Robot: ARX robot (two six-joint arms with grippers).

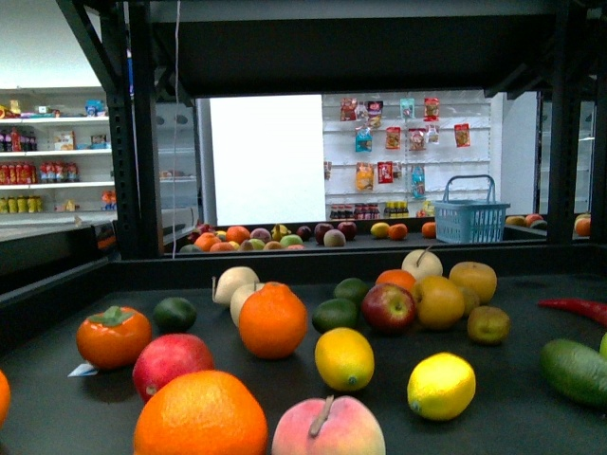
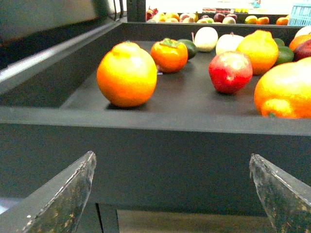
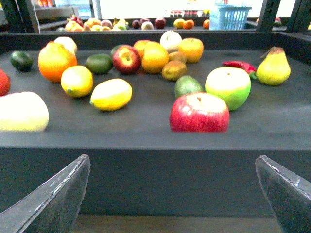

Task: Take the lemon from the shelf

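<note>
- Nearest: right gripper (image 3: 172, 157), fingers spread wide, nothing between them; hangs low, outside the front wall of the shelf (image 3: 155, 138).
- Likewise left gripper (image 2: 171, 155): fingers wide apart, empty, below the tray rim.
- Progress, as judged: nothing grasped yet; reach over the rim, closing on the fruit and lift-out all left to do.
- Just past the rim, right wrist view: red apple (image 3: 199, 112), green apple (image 3: 228, 86) behind it.
- Further in: the lemon (image 1: 441, 386), on the tray floor near the front, right of centre in the front view, touching nothing; rounder yellow-orange citrus (image 1: 343, 358) near it.
- Looks bright yellow, smooth, oval, small pointed tip at one end; lies on its side.
- Far behind: blue basket (image 1: 470, 210).
</note>
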